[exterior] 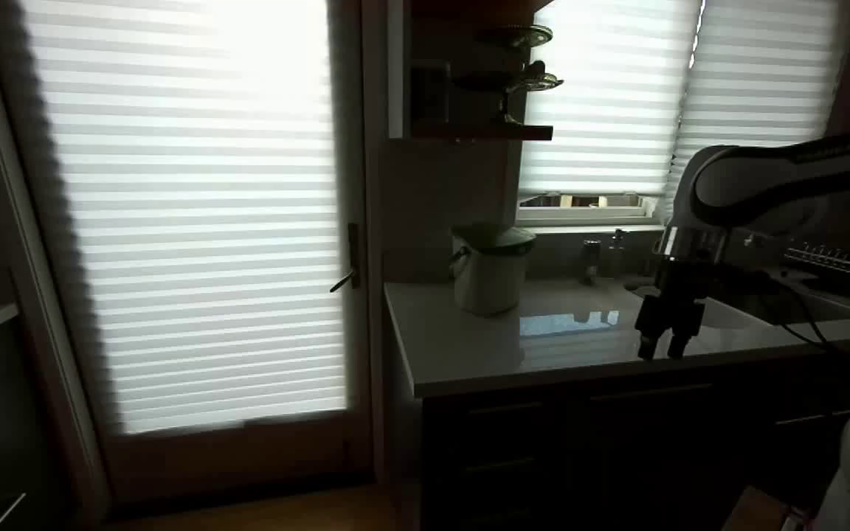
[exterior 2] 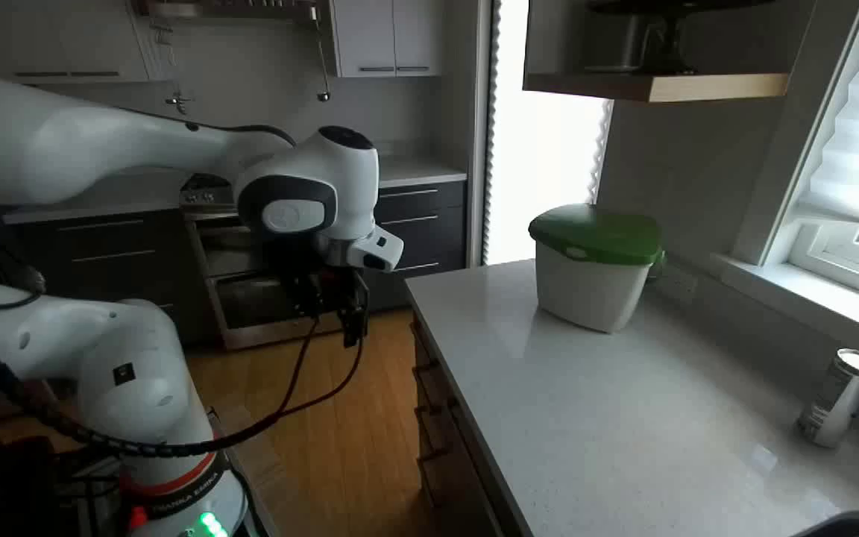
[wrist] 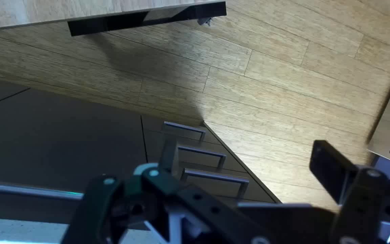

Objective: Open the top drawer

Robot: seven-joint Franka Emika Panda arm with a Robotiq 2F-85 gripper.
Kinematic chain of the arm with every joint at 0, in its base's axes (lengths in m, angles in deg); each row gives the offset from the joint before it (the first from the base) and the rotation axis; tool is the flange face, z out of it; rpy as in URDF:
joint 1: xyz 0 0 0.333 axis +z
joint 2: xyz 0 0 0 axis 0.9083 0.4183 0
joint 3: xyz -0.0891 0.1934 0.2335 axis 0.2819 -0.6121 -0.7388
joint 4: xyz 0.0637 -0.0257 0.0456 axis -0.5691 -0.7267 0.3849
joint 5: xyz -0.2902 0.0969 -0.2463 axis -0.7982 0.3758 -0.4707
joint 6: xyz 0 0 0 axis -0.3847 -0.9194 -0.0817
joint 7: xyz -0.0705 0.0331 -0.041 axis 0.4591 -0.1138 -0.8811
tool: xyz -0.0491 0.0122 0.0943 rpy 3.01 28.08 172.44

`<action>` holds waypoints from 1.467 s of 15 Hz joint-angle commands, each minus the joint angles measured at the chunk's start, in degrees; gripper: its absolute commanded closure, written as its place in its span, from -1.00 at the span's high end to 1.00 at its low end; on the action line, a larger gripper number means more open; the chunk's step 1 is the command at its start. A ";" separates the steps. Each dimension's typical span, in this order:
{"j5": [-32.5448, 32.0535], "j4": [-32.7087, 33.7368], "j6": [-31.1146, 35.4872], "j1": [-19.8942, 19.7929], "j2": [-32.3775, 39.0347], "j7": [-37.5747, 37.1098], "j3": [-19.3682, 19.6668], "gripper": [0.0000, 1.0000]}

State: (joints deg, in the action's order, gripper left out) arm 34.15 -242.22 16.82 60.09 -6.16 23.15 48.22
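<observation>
Landmark: worktop [exterior: 469, 358]. Top drawer [exterior: 506, 431], taken as the uppermost dark front at the bin [exterior: 490, 280] end, sits directly beneath the worktop's front edge. In an exterior view it looks flush, though too dark to be sure. Its handle [exterior: 505, 407] runs lengthwise, parallel to that edge.

Gripper [exterior: 662, 348] hangs off the worktop's front edge, over the floor [wrist: 266, 101], pointing down. Fingers [wrist: 330, 166] spread well apart, holding nothing.

Key relation: from the fingers, the drawer lies lower, inward beneath the worktop's edge and, by an exterior view, toward its bin end; sideways offset uncertain. In the wrist view, drawer bars [wrist: 201, 151] run nearly along the line from finger to finger. Cannot tell whether the top one shows.

Judgement: approach stage, pull not yet begun. Next move probably calls for descent plus a wrist turn, so the fingers straddle the handle crosswise. Risk: a finger catching the worktop's edge.
</observation>
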 commanded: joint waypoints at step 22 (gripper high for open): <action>-6.50 0.11 12.29 6.73 5.94 -11.91 -25.16 1.00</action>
State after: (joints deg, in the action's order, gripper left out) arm 31.19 -242.23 25.08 64.82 -4.10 16.10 28.26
